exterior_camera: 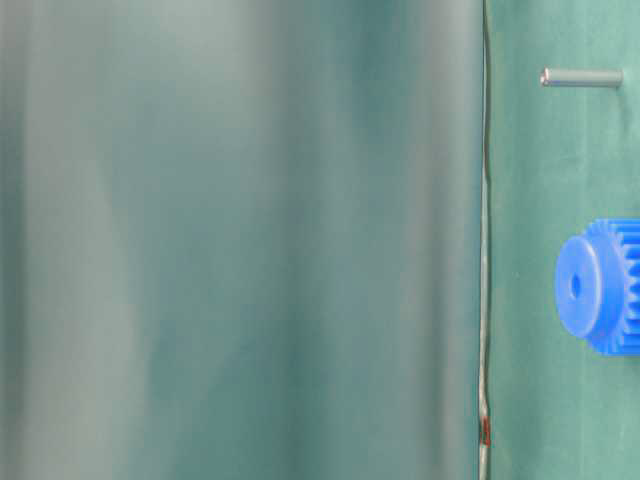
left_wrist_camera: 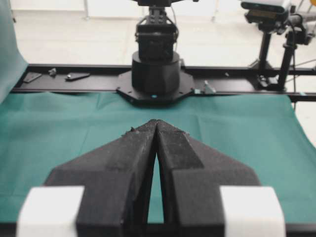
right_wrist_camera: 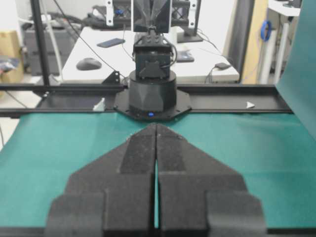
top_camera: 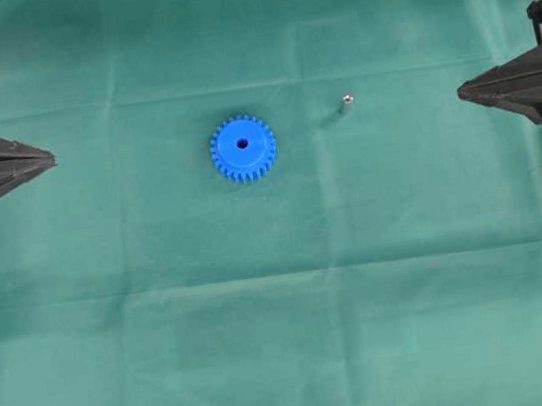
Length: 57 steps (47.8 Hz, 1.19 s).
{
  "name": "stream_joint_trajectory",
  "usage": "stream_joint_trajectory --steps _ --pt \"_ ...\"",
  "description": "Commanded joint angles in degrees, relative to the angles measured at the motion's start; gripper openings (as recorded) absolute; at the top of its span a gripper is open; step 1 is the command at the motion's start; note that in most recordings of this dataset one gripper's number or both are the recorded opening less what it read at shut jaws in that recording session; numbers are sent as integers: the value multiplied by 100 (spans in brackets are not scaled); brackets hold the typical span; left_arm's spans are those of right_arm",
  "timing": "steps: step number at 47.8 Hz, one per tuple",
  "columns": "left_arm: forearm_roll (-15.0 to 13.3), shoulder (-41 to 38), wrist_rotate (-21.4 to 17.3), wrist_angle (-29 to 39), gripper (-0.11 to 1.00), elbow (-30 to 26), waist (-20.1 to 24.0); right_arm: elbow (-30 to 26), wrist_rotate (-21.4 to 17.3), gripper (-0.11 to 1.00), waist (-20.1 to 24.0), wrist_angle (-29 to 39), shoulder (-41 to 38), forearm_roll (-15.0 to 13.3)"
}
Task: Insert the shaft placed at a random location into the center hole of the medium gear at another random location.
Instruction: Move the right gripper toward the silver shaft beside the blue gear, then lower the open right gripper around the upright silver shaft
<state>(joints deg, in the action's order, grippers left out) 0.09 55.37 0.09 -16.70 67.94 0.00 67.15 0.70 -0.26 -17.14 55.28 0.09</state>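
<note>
Left hand [top_camera: 47, 154] and right hand [top_camera: 462, 90] closed empty at table [top_camera: 291, 342] edges | medium gear [top_camera: 243, 148] flat mid-table, center hole [top_camera: 243, 144] up | shaft [top_camera: 346, 105] upright just beyond, easily toppled if nudged while being grasped.

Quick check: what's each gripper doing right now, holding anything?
Left gripper: shut, jaws pressed tip to tip, holding nothing.
Right gripper: shut, jaws together, holding nothing.
</note>
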Motion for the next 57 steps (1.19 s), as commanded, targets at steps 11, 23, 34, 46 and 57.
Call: stream_joint_trajectory --steps 11,23,34,46,57 --pt "62 158 9 141 0 -255 9 -141 -26 1 -290 97 -299 9" --pt "62 158 9 246 0 -246 9 -114 -35 1 -703 62 -967 0" --pt "62 158 18 281 0 -246 9 -141 -44 45 -1107 -141 -1942 9" --pt "62 158 18 343 0 -246 18 -132 44 79 -1397 -1169 -3410 9" --pt "62 158 26 369 0 -237 9 -149 44 74 -1529 -1881 -4491 97"
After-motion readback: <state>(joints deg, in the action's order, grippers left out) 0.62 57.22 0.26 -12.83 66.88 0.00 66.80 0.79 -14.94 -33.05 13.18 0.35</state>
